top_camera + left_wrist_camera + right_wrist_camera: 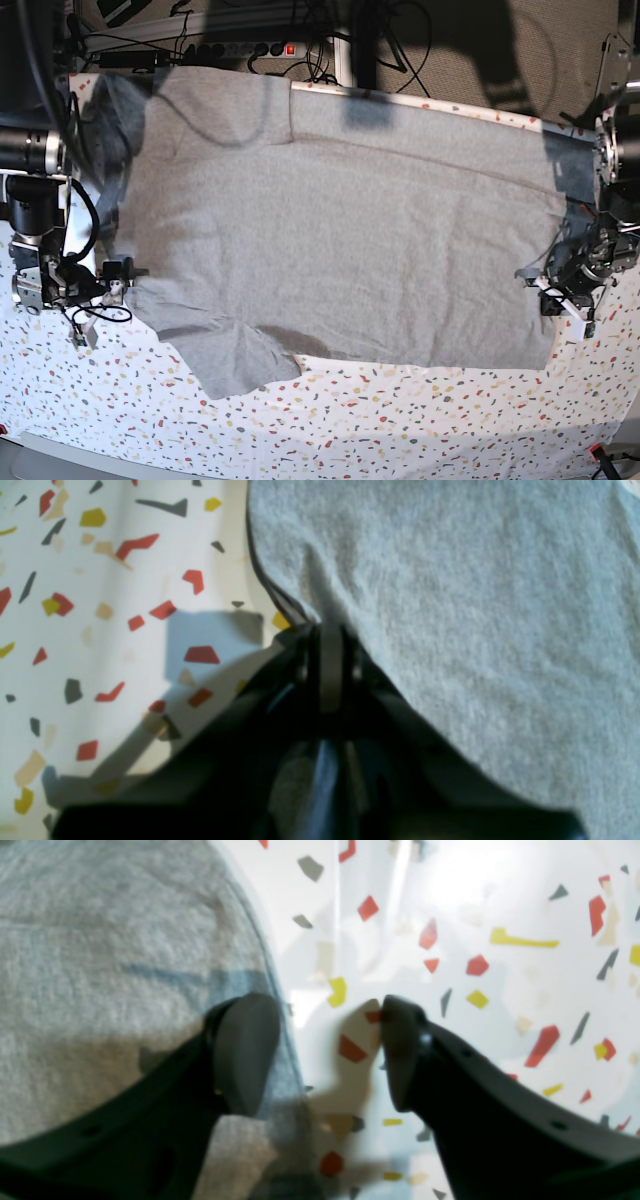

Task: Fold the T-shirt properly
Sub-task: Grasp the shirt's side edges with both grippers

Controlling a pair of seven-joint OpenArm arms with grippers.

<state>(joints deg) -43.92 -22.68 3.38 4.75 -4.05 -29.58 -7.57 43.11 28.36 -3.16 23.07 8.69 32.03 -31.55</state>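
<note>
Left tool (327, 630) clenched on T-shirt (340, 250) hem, right tool (320, 1050) released astride shirt edge, tabletop (400, 420) bare nearside.

- Your left tool (327, 630) is closed tightly on the edge of the T-shirt (475, 630), low at the desk (100, 630).
- Your right tool (325, 1050) has its jaws wide apart, one finger (245, 1050) over the cloth.

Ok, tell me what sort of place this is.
Most likely a robotics lab or test bench, not a home. A T-shirt lies spread on a speckled tabletop between two robot arms, and a power strip with tangled cables runs behind the table.
</note>
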